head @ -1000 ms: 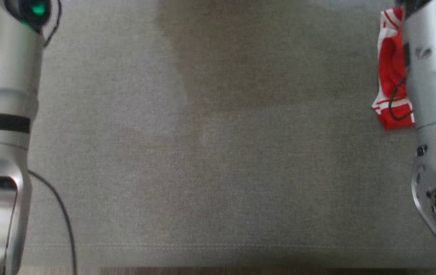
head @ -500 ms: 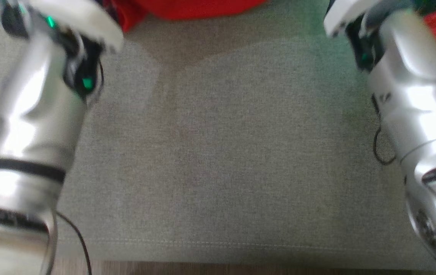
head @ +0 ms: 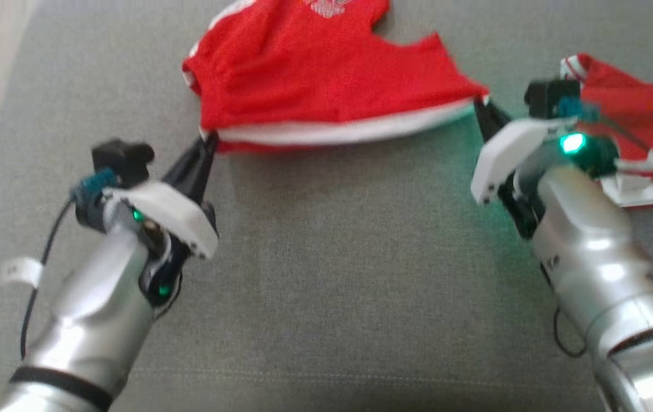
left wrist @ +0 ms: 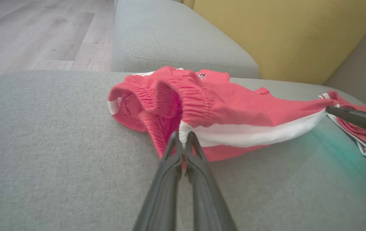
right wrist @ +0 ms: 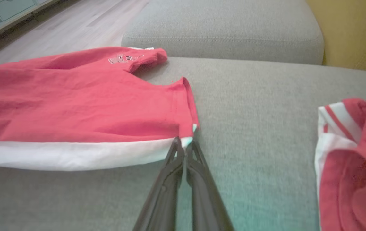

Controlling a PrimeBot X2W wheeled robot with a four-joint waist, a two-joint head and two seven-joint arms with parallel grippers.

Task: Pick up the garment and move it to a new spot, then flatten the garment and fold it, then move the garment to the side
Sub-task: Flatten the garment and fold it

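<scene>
The garment (head: 326, 86), red shorts with a white side stripe and an elastic waistband, lies stretched across the grey sofa cushion (head: 326, 257). My left gripper (head: 210, 139) is shut on its waistband corner, seen close in the left wrist view, where the gripper (left wrist: 183, 136) pinches the garment (left wrist: 234, 106) at the white stripe's end. My right gripper (head: 479, 106) is shut on the opposite corner; in the right wrist view this gripper (right wrist: 184, 141) holds the hem corner of the garment (right wrist: 73, 106). The white stripe runs between the two grippers.
A second red and white garment (head: 641, 114) lies bunched at the right, just beyond my right arm (right wrist: 353, 166). A yellow back cushion (left wrist: 282, 32) stands behind the seat. Another grey seat cushion (right wrist: 221, 29) adjoins it, with wooden floor (left wrist: 25, 32) beyond the sofa's left edge.
The head camera has tilted up: earlier it showed forearms over bare cushion, now the grippers and the stretched garment are in it. Both grippers stay shut.
</scene>
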